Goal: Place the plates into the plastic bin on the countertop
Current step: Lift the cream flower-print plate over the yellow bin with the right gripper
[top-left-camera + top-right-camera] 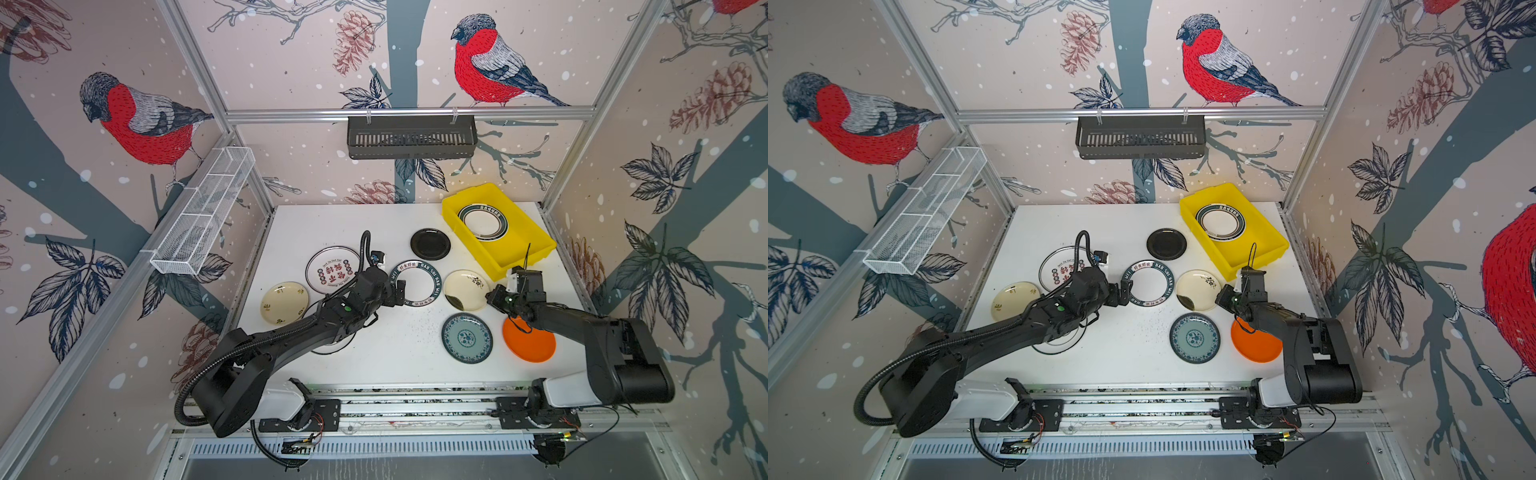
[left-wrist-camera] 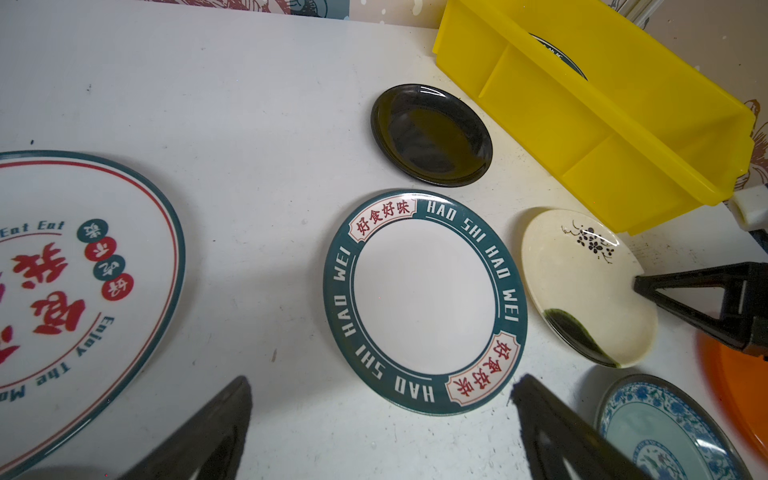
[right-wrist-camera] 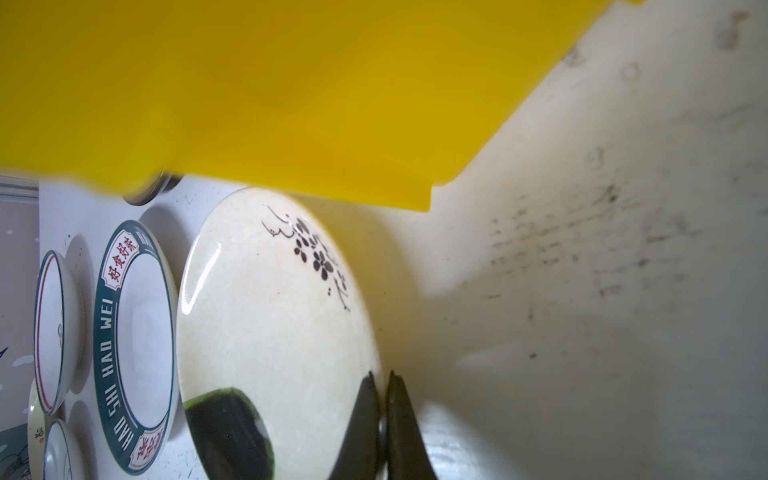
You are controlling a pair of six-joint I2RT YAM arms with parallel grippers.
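My right gripper [image 3: 383,376] is shut on the right rim of a cream plate with a dark flower sprig [image 1: 465,291], just in front of the yellow plastic bin [image 1: 523,266]. One finger lies over the plate and one outside it. The bin holds a white plate with a dark lettered rim [image 1: 483,222]. My left gripper [image 2: 382,386] hangs open at the edge of the green-rimmed "HAO SHI HAO WEI" plate [image 2: 424,299], holding nothing. On the countertop [image 1: 395,353] also lie a black plate [image 1: 430,244], a teal-patterned plate [image 1: 466,338] and an orange plate [image 1: 530,345].
A large white plate with red characters [image 1: 328,270] and a cream plate [image 1: 284,303] lie at the left, partly under my left arm. A black slatted basket [image 1: 411,137] hangs on the back rail and a white wire basket [image 1: 199,216] on the left rail.
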